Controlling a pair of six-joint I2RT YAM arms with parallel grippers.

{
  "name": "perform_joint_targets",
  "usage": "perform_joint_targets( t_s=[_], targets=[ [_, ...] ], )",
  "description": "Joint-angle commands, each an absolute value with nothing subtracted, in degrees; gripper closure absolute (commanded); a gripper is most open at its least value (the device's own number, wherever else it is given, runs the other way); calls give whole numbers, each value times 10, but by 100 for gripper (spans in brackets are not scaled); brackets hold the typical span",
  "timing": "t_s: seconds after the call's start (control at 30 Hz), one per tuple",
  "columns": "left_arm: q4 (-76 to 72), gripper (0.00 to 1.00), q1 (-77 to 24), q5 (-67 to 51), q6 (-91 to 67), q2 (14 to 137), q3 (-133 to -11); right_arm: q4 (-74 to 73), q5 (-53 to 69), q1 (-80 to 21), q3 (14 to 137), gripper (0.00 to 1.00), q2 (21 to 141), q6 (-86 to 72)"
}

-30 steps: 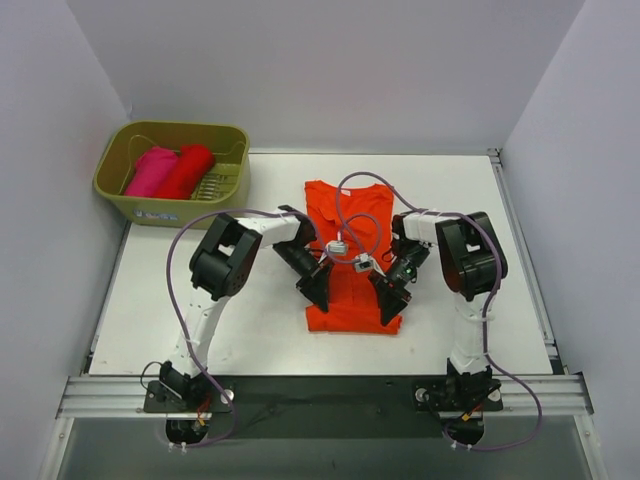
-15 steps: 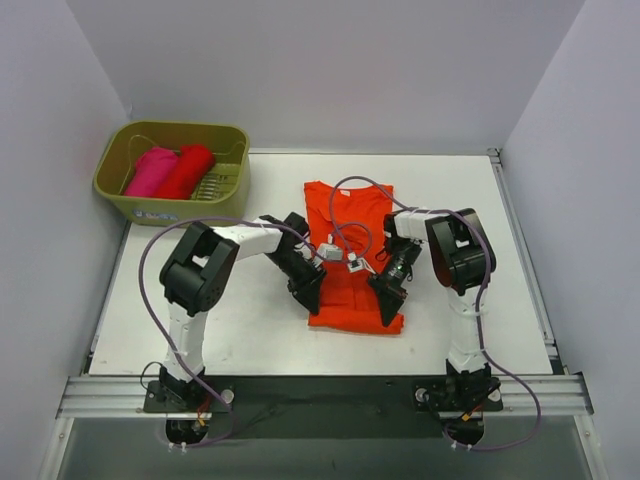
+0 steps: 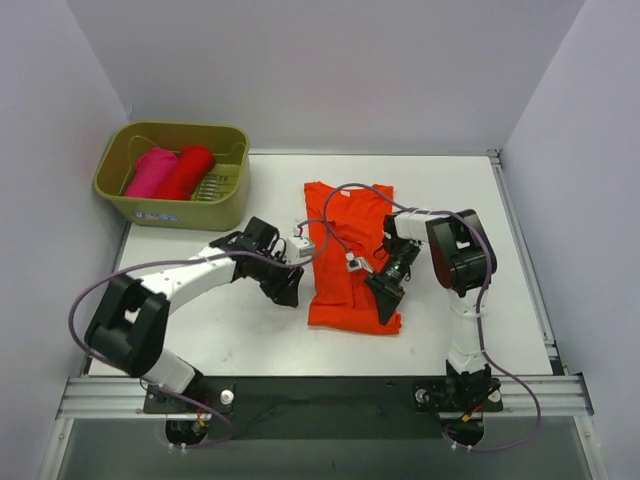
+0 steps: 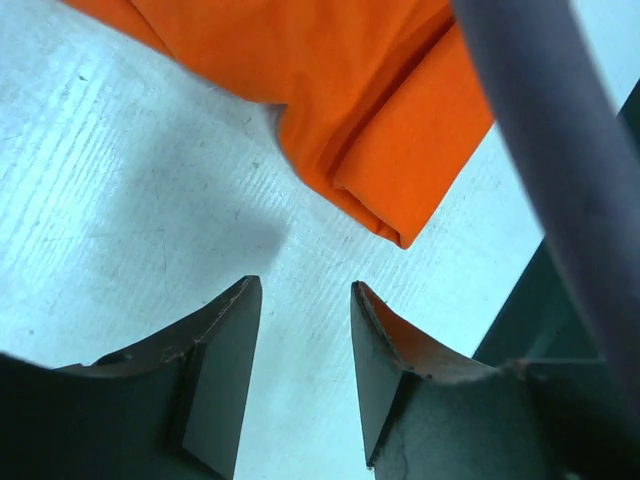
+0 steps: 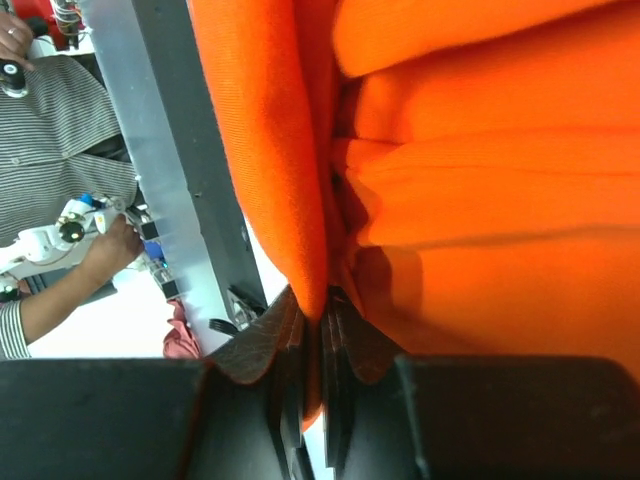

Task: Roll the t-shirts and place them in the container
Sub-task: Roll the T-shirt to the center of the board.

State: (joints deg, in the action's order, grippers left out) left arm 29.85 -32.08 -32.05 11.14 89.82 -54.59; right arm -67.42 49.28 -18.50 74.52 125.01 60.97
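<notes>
We saw the orange shirt (image 3: 345, 245) lying on the table (image 3: 180, 335), our right gripper (image 3: 386, 305) clamped on its 5 o'clock corner, our left gripper (image 3: 286, 286) half open and empty at its 8 o'clock

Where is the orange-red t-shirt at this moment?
In the top view, the orange-red t-shirt lies on the table, slightly right of centre. The right end effector grips its near right edge; the open left end effector sits beside its left edge.
</notes>
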Motion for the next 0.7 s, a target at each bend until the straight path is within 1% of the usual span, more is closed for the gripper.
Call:
perform_joint_targets(
  t_s=[0.0,0.03,0.07,0.1,0.13,0.17,0.23,0.3,0.37,0.4,0.47,0.53,0.67],
  targets=[
    [117,44,-364,-294,131,741,-440,-682,510,-181,684,97,1176,640],
    [95,32,-372,-287,141,717,-418,-663,502,-184,667,97,1161,623],
    [74,23,-374,-283,147,686,-378,-631,498,-187,657,98,1150,613],
    [43,17,-384,-283,147,677,-368,-627,496,-190,650,97,1140,611],
    [33,14,-388,-291,137,673,-360,-622,494,-194,643,97,1138,603],
    [19,14,-389,-293,121,682,-357,-618,497,-195,642,98,1139,602],
    [-22,15,-388,-280,35,708,-361,-597,497,-199,623,98,1115,592],
    [-61,18,-387,-284,-45,753,-371,-551,484,-209,607,98,1080,577],
    [-99,22,-385,-286,-90,784,-368,-539,472,-222,603,99,1077,572],
    [-147,22,-384,-286,-131,788,-363,-539,466,-224,606,99,1082,570],
    [-177,23,-388,-296,-149,792,-347,-539,464,-222,611,99,1088,557],
    [-177,23,-393,-295,-137,779,-346,-542,461,-218,617,99,1099,547],
    [-149,21,-425,-232,-72,710,-340,-569,481,-203,647,99,1111,548]
  ],
)
